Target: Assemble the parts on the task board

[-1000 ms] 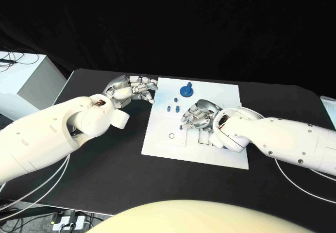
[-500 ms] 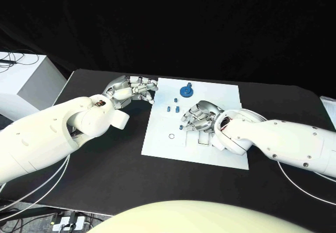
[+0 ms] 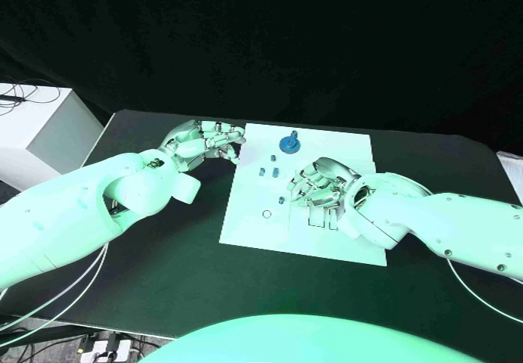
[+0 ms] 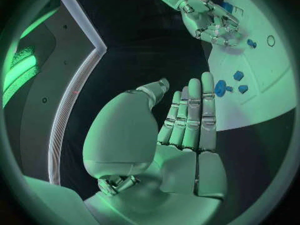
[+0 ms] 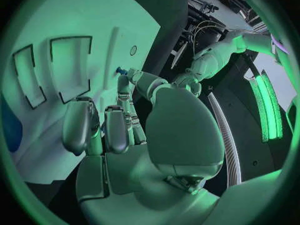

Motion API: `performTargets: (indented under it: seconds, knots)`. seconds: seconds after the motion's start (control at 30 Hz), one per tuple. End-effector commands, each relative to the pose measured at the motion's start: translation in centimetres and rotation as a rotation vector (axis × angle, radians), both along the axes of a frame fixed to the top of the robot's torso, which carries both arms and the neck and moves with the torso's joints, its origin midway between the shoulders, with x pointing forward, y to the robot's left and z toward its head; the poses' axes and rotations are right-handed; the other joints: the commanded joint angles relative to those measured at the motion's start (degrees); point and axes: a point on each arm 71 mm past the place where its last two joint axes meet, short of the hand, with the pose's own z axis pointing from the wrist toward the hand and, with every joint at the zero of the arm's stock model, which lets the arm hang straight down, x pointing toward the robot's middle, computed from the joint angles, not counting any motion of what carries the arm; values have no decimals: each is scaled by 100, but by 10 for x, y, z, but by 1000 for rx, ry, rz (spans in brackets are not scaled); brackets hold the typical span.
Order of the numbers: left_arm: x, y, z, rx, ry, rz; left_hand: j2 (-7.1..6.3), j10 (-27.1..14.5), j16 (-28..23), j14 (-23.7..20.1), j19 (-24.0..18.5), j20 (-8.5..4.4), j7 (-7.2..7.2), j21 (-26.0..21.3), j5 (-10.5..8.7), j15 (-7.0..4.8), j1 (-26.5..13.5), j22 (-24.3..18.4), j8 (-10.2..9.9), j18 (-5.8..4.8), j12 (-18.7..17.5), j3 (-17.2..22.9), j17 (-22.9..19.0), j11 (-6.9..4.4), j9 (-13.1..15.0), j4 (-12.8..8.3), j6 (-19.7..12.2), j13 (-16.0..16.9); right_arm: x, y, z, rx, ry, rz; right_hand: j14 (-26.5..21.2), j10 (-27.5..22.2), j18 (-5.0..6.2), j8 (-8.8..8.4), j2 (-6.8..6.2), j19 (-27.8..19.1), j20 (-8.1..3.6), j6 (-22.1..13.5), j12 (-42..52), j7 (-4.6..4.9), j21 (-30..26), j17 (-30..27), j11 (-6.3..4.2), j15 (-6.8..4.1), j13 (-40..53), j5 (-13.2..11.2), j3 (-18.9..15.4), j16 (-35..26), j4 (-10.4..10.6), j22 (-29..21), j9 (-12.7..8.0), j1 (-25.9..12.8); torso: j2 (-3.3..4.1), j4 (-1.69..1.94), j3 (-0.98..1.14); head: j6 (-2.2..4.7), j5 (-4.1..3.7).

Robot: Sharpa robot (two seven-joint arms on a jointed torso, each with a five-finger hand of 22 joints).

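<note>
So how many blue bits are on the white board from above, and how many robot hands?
Big round blue part: 1
Small blue parts: 4 that show from above
Task board: 1
Hands: 2, the left hand and the right hand
Total: 8

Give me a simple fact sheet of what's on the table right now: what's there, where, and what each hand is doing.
surface: black table
task board: white plate mid-table
round blue part: on the board's far side
small blue parts: near the board's left edge
left hand: beside the board's far left corner, fingers straight, nothing visibly held
right hand: over the board's middle, fingers curled; a grip cannot be confirmed
</note>
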Motion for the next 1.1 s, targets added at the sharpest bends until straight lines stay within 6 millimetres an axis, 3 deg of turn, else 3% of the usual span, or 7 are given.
performTargets:
  seconds: [0.03, 0.3, 0.57, 0.77, 0.83, 0.9, 1.1]
  knots:
    - [-1, -2, 1, -5, -11, -19, 21, -32, -23, -20, 19, 16, 100, -33, -6, 3, 32, -5, 19, 69, 39, -7, 8, 3, -5, 24, -40, -7, 0, -1, 19, 79, -138, 84, 176, -41, -55, 71, 61, 437, -19, 149, 105, -14, 78, 65, -30, 7, 110, 96, 127, 58, -12, 644, 11, 108, -3, -4, 0, 36, -28]
    - [-2, -1, -2, -9, -14, -12, 25, -36, -26, -25, 19, 17, 100, -42, -6, 3, 39, -12, 26, 70, 45, -7, 8, 3, -7, 29, -44, -8, 12, -25, 49, -15, -342, 181, 104, -197, -27, 90, -30, 403, -17, 288, 125, -49, -93, -191, -35, 4, 217, 98, 199, -101, 20, 589, -13, 40, -10, -2, 6, 175, -178]
    - [-5, -1, -6, -20, -17, -14, 21, -33, -27, -26, 20, 18, 95, -46, -7, 3, 43, -16, 32, 70, 52, -9, 8, 0, -7, 29, -43, -8, 34, -60, 64, -193, -492, 184, 107, -960, -6, -58, -270, 358, 78, 133, -497, 9, -335, -186, 152, 152, -91, 33, 53, -113, 185, 502, -100, -207, -3, 0, 18, 303, -303]
    - [-6, -2, -9, -25, -17, -16, 22, -22, -28, -28, 21, 18, 85, -52, -6, 1, 49, -20, 43, 71, 64, -11, 9, -6, -6, 31, -36, -6, 42, -73, 64, -327, -522, 210, 84, -1373, 58, -306, -192, 332, 141, -190, -728, -92, -707, -265, 196, 188, -275, 111, -930, -173, 209, 340, -225, -98, 10, -7, 26, 347, -333]
    - [-6, -2, -10, -27, -17, -19, 30, -13, -29, -29, 24, 17, 75, -56, -6, -3, 58, -24, 55, 72, 74, -8, 10, -13, -4, 31, -26, -5, 44, -75, 63, -357, -517, 218, 79, -1517, 110, -366, -77, 318, 157, -241, -696, -162, -1044, -283, 213, 203, -325, 93, -1429, -188, 373, 186, -259, 103, 11, -6, 19, 349, -342]
    - [-6, -3, -10, -30, -18, -22, 37, -14, -30, -31, 26, 14, 61, -63, -6, -9, 65, -30, 81, 74, 82, -7, 12, -21, 1, 35, 2, -6, 45, -77, 62, -390, -515, 225, 98, -1679, 116, -410, 51, 351, 175, -253, -621, -165, -1124, -233, 243, 220, -399, 103, -1949, -154, 597, 127, -290, 391, 7, -4, 14, 350, -354]
    - [-6, -4, -10, -33, -18, -25, 38, -15, -31, -31, 27, 14, 59, -64, -6, -9, 67, -31, 85, 74, 83, -7, 12, -22, 1, 35, 6, -6, 48, -79, 58, -473, -499, 249, 105, -1663, 102, -412, 87, 390, 174, -206, -502, -177, -1035, -213, 225, 212, -431, 112, -2169, -140, 800, 150, -302, 558, 7, 1, 5, 348, -361]
